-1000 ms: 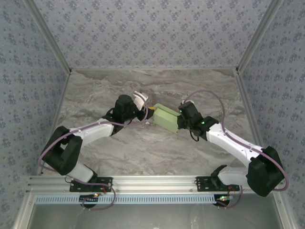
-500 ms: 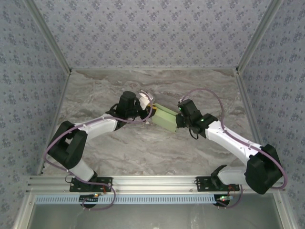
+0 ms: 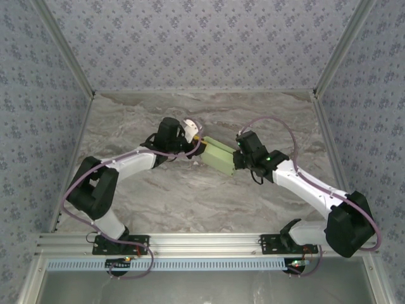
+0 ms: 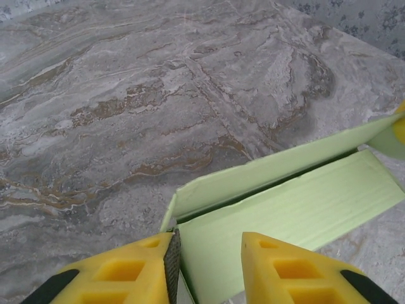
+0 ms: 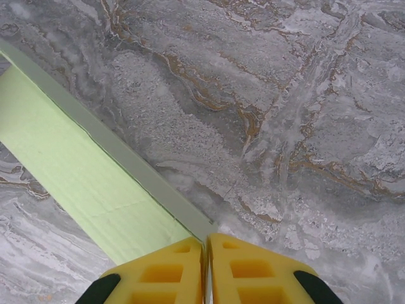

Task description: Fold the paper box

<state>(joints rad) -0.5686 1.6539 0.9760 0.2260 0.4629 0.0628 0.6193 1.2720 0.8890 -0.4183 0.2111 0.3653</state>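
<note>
Left hand (image 3: pixel 195 140) is sitting mid-desk, a little toward the far edge, with its jaws standing part-open. In its wrist view the box's end is running in between the two fingers (image 4: pixel 126 275). The gap is looking wider than the card needs, so it is straddling the end, not clamping it, by the look.

Box (image 3: pixel 219 156) is lying just right of that hand, near the middle of the desk (image 3: pixel 190 202). Whether it is resting on the desk or lifted slightly, I cannot tell. It is partly folded, with one long flap (image 4: pixel 272 168) standing up off the panel beneath.

The long axis is slanting from hand to hand, the left end lying nearer the far edge.

Right hand (image 3: pixel 238 158) is sitting at the right end with its jaws closed together. The box's thin edge is running into the seam between them, so I judge it is pinching the box.

Each hand is taking one end. The right is anchoring and the left is free, with the raised flap lying straight ahead of it along the axis.
</note>
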